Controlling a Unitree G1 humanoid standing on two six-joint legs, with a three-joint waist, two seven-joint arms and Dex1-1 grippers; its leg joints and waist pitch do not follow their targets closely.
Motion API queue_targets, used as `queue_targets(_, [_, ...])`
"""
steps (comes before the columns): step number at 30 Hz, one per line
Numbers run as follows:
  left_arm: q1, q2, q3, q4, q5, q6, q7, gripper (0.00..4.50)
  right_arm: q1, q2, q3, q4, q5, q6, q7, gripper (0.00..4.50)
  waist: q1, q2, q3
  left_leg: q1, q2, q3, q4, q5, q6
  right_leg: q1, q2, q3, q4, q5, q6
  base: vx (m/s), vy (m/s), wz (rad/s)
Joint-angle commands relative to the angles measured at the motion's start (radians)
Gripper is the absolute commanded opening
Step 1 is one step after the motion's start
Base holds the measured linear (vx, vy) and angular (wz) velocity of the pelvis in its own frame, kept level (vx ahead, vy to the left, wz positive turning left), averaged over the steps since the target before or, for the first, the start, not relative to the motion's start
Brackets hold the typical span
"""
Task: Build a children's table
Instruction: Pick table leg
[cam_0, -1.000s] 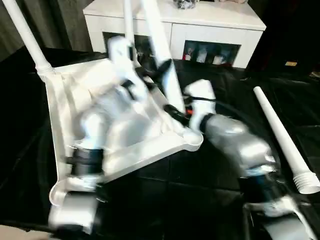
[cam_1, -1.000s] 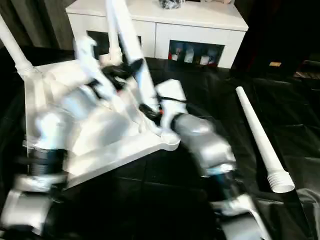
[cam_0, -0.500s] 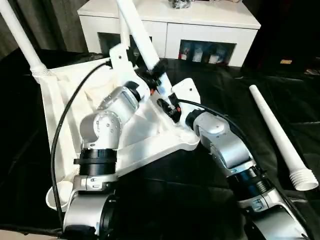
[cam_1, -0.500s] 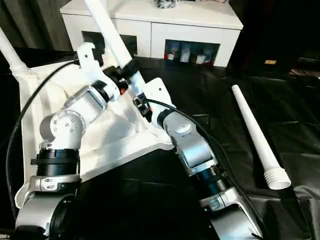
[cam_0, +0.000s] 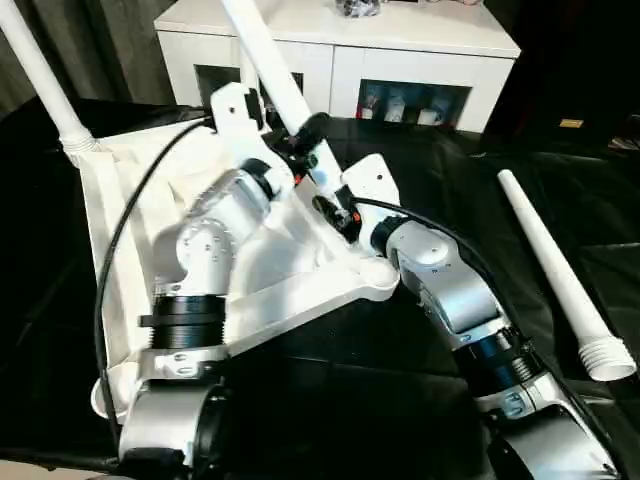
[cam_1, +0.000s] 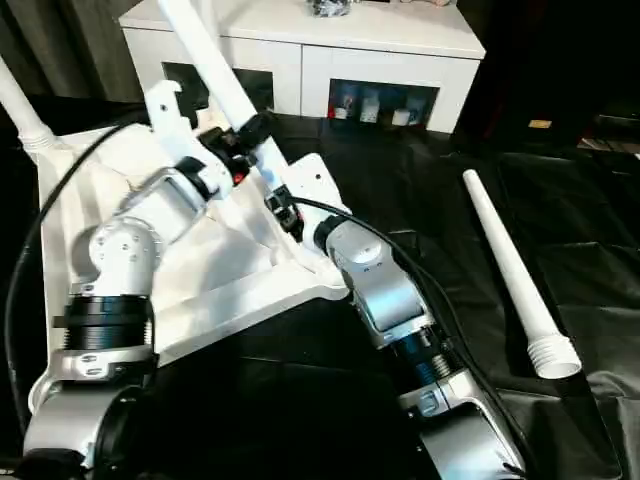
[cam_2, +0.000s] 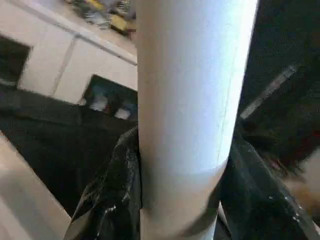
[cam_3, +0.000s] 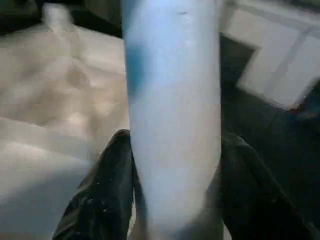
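The white tabletop (cam_0: 140, 210) is seen lying underside up, tilted, across the left and centre of the head views on a black sheet (cam_0: 440, 180), its ribs and a round corner socket (cam_0: 378, 272) at centre frame exposed. One tapered leg (cam_0: 40, 75) is already seated in the corner at the upper left of the frame and runs out past the top edge.

A second leg (cam_0: 268, 70) is held at a slant in the upper middle of the frame, its upper end passing beyond the top edge. It is gripped by both arms. The left gripper (cam_0: 305, 135) is pinched onto the tube higher up, and the right gripper (cam_0: 330, 200) is clamped around it just below, near the tabletop's edge. In the left wrist view the leg (cam_2: 187, 110) is shown pressed between two black fingers (cam_2: 117, 190) (one on each side, touching it); the right wrist view shows the same tube (cam_3: 172, 110) squeezed between that gripper's fingers (cam_3: 112, 185), with the ribbed underside (cam_3: 50, 100) behind.

A third leg (cam_0: 560, 280) is seen lying loose on the black sheet at the right of the frame, well apart from the tabletop, its ridged end (cam_0: 608, 358) toward the lower right. A white glass-doored cabinet (cam_0: 380, 50) is seen along the top of the frame.
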Motion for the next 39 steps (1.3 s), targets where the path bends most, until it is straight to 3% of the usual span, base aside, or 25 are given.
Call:
queue_targets(1, [0.001,0.008,-0.031,-0.029,-0.023,0.03,-0.054,1.84,-0.012,-0.001,-0.042,-0.056,0.08,0.038,0.059,2.66,-0.001,0.018,-0.083,0.018,0.045,-0.025,-0.073,-0.161,-0.01,0.056,-0.056,0.042,-0.056,0.027,-0.239,0.0,0.0,0.0])
queue_targets(2, [-0.003,0.055,-0.056,-0.036,-0.031,0.061,-0.124,1.83,-0.004,-0.051,-0.065,-0.096,0.162,0.106,0.17,2.9,0.003,0.023,-0.084,0.021,0.044,-0.025,-0.071,-0.149,-0.003,0.058,-0.055,0.041,-0.054,0.049,-0.247,0.0,0.0,0.0])
queue_targets(4, [-0.004,0.072,-0.065,-0.04,-0.035,0.071,-0.151,1.83,-0.001,-0.072,-0.069,-0.109,0.186,0.131,0.209,3.0,0.004,0.021,-0.083,0.02,0.045,-0.024,-0.071,-0.144,-0.002,0.056,-0.054,0.041,-0.054,0.051,-0.25,0.0,0.0,0.0])
queue_targets(5, [-0.005,0.111,-0.086,-0.062,-0.062,0.11,-0.221,1.83,0.004,-0.125,-0.075,-0.136,0.235,0.182,0.296,3.06,0.006,0.012,-0.082,0.019,0.042,-0.023,-0.072,-0.145,-0.001,0.062,-0.056,0.041,-0.054,0.029,-0.259,0.0,0.0,0.0])
queue_targets(8, [-0.004,0.152,-0.11,-0.092,-0.081,0.133,-0.291,1.83,0.011,-0.179,-0.097,-0.167,0.308,0.254,0.385,3.06,0.009,0.014,-0.082,0.019,0.044,-0.022,-0.07,-0.142,-0.001,0.061,-0.059,0.042,-0.056,0.012,-0.263,0.0,0.0,0.0])
queue_targets(9, [-0.006,0.167,-0.113,-0.101,-0.095,0.149,-0.319,1.83,0.013,-0.199,-0.114,-0.178,0.34,0.284,0.421,3.06,0.008,-0.002,-0.081,0.015,0.046,-0.021,-0.071,-0.132,0.002,0.062,-0.06,0.043,-0.057,0.01,-0.266,0.0,0.0,0.0])
queue_targets(10, [-0.006,0.179,-0.115,-0.117,-0.113,0.164,-0.347,1.83,0.014,-0.218,-0.123,-0.184,0.366,0.315,0.452,3.06,0.012,0.003,-0.082,0.015,0.045,-0.022,-0.07,-0.126,0.003,0.065,-0.063,0.043,-0.053,0.007,-0.269,0.0,0.0,0.0])
queue_targets(12, [-0.002,0.215,-0.123,-0.164,-0.169,0.209,-0.429,1.83,0.015,-0.266,-0.136,-0.196,0.419,0.382,0.516,3.06,0.015,-0.001,-0.082,0.016,0.045,-0.021,-0.068,-0.11,0.012,0.064,-0.065,0.043,-0.053,-0.015,-0.277,0.0,0.0,0.0])
queue_targets(15, [-0.001,0.229,-0.125,-0.189,-0.189,0.219,-0.456,1.83,0.022,-0.298,-0.125,-0.206,0.436,0.413,0.551,3.06,0.012,-0.001,-0.079,0.012,0.045,-0.019,-0.067,-0.106,0.011,0.06,-0.064,0.043,-0.056,-0.039,-0.275,0.0,0.0,0.0])
queue_targets(18, [-0.011,0.225,-0.11,-0.189,-0.214,0.229,-0.462,1.83,0.033,-0.323,-0.112,-0.225,0.449,0.439,0.577,3.06,0.015,-0.002,-0.078,0.016,0.045,-0.018,-0.067,-0.123,-0.002,0.059,-0.066,0.044,-0.063,-0.093,-0.262,0.0,0.0,0.0])
queue_targets(23, [-0.012,0.23,-0.101,-0.2,-0.241,0.242,-0.484,1.83,0.048,-0.34,-0.107,-0.253,0.474,0.482,0.592,3.06,0.02,0.0,-0.081,0.016,0.044,-0.019,-0.066,-0.107,-0.007,0.057,-0.062,0.043,-0.061,-0.082,-0.25,0.0,0.0,0.0])
queue_targets(30, [-0.006,0.242,-0.107,-0.199,-0.25,0.244,-0.497,1.83,0.057,-0.343,-0.111,-0.26,0.49,0.506,0.601,2.35,0.026,0.006,-0.082,0.016,0.045,-0.02,-0.067,-0.114,-0.014,0.056,-0.062,0.042,-0.06,-0.07,-0.253,0.0,0.0,0.0])
queue_targets(39, [0.008,0.239,-0.105,-0.2,-0.239,0.223,-0.481,1.82,0.064,-0.318,-0.107,-0.282,0.477,0.5,0.559,2.02,0.027,-0.001,-0.083,0.015,0.044,-0.02,-0.066,-0.102,-0.017,0.058,-0.064,0.042,-0.058,-0.07,-0.246,0.0,0.0,0.0])
